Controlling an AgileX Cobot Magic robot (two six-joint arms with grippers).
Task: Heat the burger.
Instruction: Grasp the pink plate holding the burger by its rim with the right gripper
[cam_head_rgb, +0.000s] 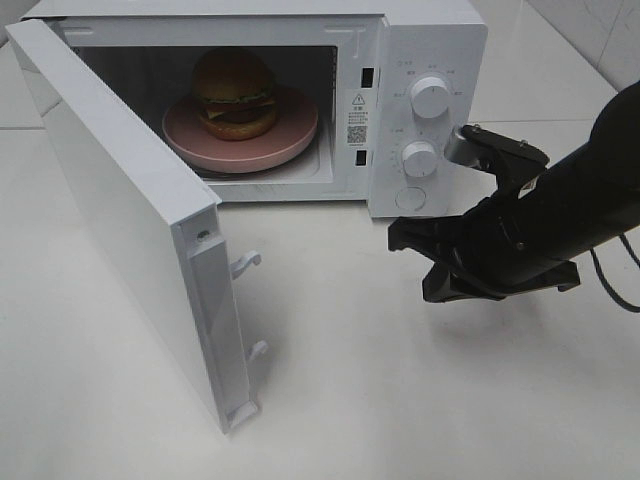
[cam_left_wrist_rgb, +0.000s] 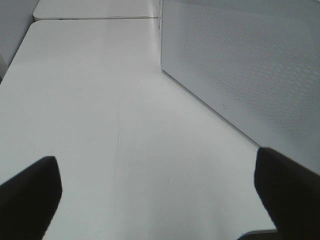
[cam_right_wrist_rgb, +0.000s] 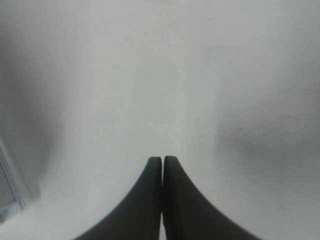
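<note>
One burger (cam_head_rgb: 234, 92) on pink plate (cam_head_rgb: 292, 140) inside microwave (cam_head_rgb: 430, 40): loading done. Door (cam_head_rgb: 120, 220) wide open; closing, timer setting outstanding. Right gripper (cam_right_wrist_rgb: 162, 160) before microwave, jaws pressed together, empty. Left gripper (cam_left_wrist_rgb: 155, 165) beside microwave door, spread, empty.

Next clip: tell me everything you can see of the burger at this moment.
The burger is round, with a glossy golden-brown top bun, a dark patty, a yellow cheese edge and a bottom bun; lettuce is hard to make out. It sits upright and whole at the middle of a pink plate inside the white microwave, whose door stands open. Only the plate touches it.
</note>
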